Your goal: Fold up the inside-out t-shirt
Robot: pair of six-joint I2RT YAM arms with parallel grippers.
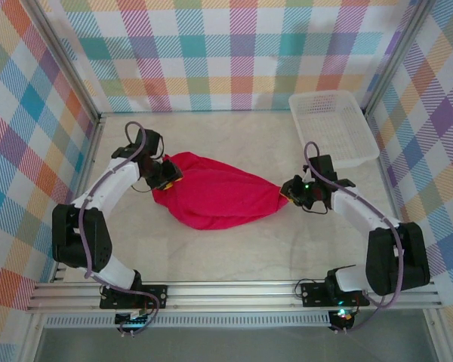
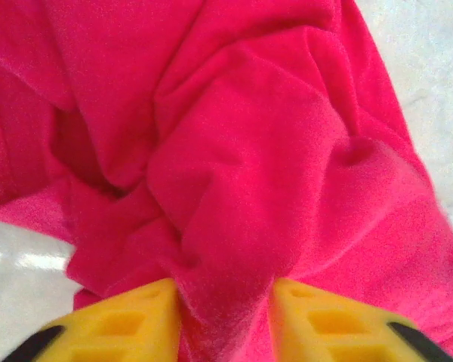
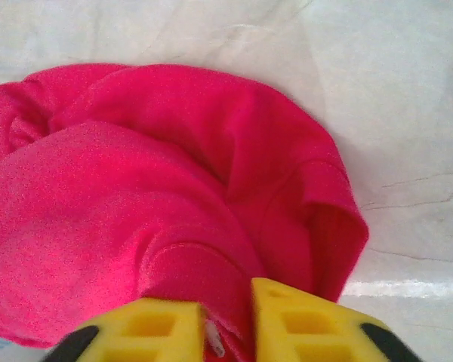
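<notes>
t-shirt (image 1: 219, 197) central, basket (image 1: 334, 128) far-right, near table (image 1: 234, 256) open

Bright, even light; soft wrist views, glare streak on table (image 3: 408, 289).

A ridge of crumpled red cloth at the left end effector (image 2: 225, 298).
Its two yellow fingers (image 2: 132, 320) stand apart at the near edge, a raised fold of the inside-out t-shirt (image 2: 241, 166) filling the gap between them; deep creases run through the fabric, and pale bench (image 2: 430, 68) shows far right and near left.
</notes>
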